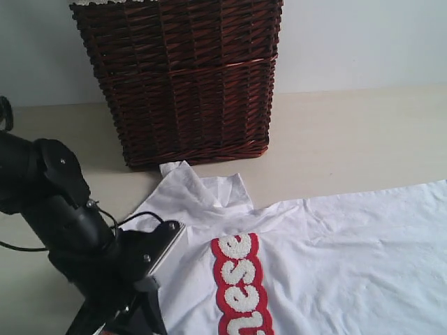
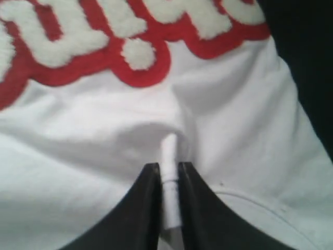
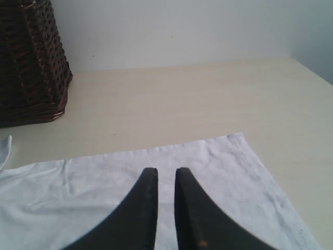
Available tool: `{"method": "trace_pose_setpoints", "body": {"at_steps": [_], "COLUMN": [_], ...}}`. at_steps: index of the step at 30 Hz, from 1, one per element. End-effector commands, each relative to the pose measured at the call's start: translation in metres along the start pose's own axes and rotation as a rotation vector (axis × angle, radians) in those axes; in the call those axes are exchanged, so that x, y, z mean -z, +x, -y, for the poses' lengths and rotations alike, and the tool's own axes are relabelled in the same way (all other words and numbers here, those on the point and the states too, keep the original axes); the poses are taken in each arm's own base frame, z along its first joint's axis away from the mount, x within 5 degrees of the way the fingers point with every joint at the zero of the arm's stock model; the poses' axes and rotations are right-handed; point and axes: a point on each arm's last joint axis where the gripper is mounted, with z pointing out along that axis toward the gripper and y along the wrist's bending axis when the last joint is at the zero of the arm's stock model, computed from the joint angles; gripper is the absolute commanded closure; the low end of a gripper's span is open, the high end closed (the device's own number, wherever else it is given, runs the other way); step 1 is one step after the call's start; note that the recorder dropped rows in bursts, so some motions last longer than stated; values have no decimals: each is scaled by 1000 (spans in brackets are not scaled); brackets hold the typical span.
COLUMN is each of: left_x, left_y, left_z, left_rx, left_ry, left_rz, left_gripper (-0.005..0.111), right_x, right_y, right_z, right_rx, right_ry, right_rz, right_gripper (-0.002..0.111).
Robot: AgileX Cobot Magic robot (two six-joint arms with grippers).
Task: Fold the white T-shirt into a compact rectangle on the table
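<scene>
The shirt [image 1: 335, 237] lies spread on the bench [image 1: 349, 132] just in front of the basket [image 1: 181, 77]. A rucked-up part nearly touches the basket's base, and the red-edged lettering [image 1: 241, 283] runs away from the basket. The left gripper [image 2: 168, 167] is clamped on a thin raised ridge of the white cloth, close beside the lettering. The right gripper [image 3: 162, 171] hangs over a plain corner of the shirt on the side well away from the basket. Its jaws are drawn together to a slit with nothing between them.

The left pinch looks shallow. If the arm [image 1: 63, 216] lifts or pulls quickly, the ridge could slide out and the cloth would drop back. The pinch may also have caught only the top layer, in which case a pull would part the layers and the fold would come out crooked. With only one grip on the cloth, any drag is likely to swing the shirt round or bunch it against the basket.

The shirt runs off the exterior view on two sides, so its full outline and how much is already folded cannot be judged. That view cuts off the left gripper and does not show the right arm at all. I cannot tell how many layers are in the pinch.
</scene>
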Motion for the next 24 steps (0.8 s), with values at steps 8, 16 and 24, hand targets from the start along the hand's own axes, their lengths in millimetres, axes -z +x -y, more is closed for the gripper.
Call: {"method": "trace_pose_setpoints", "body": {"at_steps": [8,16,24], "left_x": [30,1,-1], "left_y": [5,25,27], "left_z": [-62,-71,-36], "left_rx": [96,112,98], "left_ry": [-574,-481,-342], "left_rz": [-18,-72,-83], "left_gripper": [81,106,107], "right_x": [0,0,0], "right_y": [0,0,0], "right_z": [0,0,0], "right_rx": [7,7,7], "right_ry": [0,0,0], "right_rz": [10,10,10], "right_gripper": [95,95,95]}}
